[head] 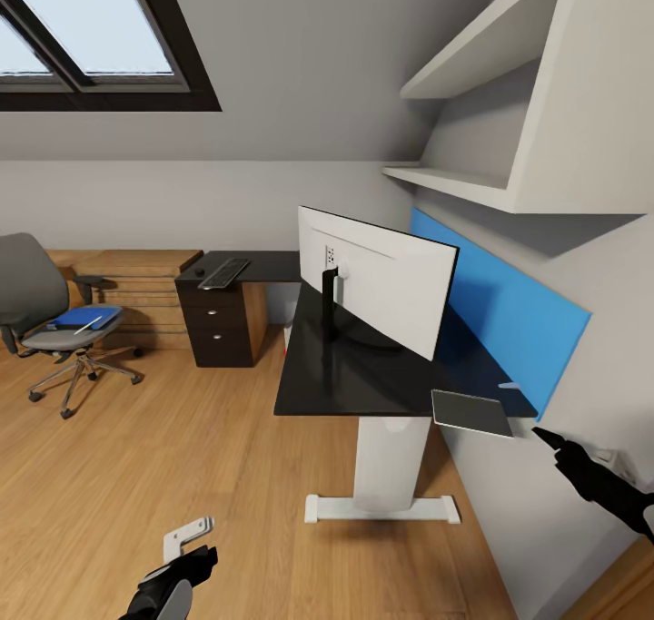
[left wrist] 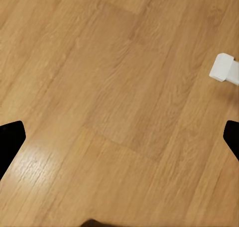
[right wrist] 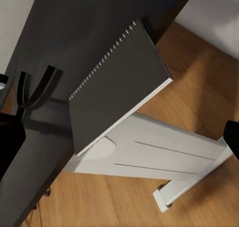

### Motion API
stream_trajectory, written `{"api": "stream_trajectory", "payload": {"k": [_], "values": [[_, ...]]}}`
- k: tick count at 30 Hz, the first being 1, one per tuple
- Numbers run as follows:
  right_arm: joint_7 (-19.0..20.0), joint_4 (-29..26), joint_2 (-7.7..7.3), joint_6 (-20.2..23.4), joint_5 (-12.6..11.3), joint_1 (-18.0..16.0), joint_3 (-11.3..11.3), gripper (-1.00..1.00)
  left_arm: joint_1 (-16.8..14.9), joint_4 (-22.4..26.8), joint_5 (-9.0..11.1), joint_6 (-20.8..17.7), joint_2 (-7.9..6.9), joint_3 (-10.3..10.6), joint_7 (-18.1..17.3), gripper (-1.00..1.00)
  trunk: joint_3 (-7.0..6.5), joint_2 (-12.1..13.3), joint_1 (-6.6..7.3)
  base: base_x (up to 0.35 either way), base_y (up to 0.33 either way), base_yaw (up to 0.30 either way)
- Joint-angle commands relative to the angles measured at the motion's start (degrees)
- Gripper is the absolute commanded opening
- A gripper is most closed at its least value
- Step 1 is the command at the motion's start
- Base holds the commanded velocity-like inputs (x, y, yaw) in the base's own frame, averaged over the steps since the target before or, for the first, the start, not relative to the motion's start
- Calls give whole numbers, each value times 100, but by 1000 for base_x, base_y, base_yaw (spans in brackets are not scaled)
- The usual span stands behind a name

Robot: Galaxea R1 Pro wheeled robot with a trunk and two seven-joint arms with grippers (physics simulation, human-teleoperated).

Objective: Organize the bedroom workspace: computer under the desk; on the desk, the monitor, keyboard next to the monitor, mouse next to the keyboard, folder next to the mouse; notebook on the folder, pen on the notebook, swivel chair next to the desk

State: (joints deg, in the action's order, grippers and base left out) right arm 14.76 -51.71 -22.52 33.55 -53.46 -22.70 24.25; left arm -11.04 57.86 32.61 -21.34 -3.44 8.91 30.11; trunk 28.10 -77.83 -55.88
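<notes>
Just ahead of wide-open right gripper (right wrist: 119,132), 1 thin, light, stiff notebook (right wrist: 117,85) overhanging desk (head: 363,375) corner; best pinched at free edge; left gripper (left wrist: 119,137) wide, empty.

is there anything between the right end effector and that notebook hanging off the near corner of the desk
Nothing visible. The right end effector is just beside the notebook, which overhangs the desk edge, with open air between them.
</notes>
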Motion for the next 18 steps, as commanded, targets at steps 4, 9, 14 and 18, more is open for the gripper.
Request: {"api": "stream_trajectory", "payload": {"k": [4, 9, 14, 18], "values": [[24, 0, 21, -1, -10, -3, 40, 100, -4, 22, 50, -10, 1, 23, 55, 100, 24, -44, -22, 0, 0, 0], [30, -5, 108, -63, -20, -5, 104, 100, -4, 23, 47, -10, 18, 22, 67, 100, 114, -244, -132, 0, 0, 0], [28, -20, 259, -86, -38, -5, 244, 100, -4, 23, 44, -10, 40, 17, 78, 100, 204, -445, -242, 0, 0, 0], [34, -36, 452, -89, -350, -6, 384, 100, -4, 13, 44, -10, 52, 15, 81, 100, 275, -605, -329, 0, 0, 0]]}}
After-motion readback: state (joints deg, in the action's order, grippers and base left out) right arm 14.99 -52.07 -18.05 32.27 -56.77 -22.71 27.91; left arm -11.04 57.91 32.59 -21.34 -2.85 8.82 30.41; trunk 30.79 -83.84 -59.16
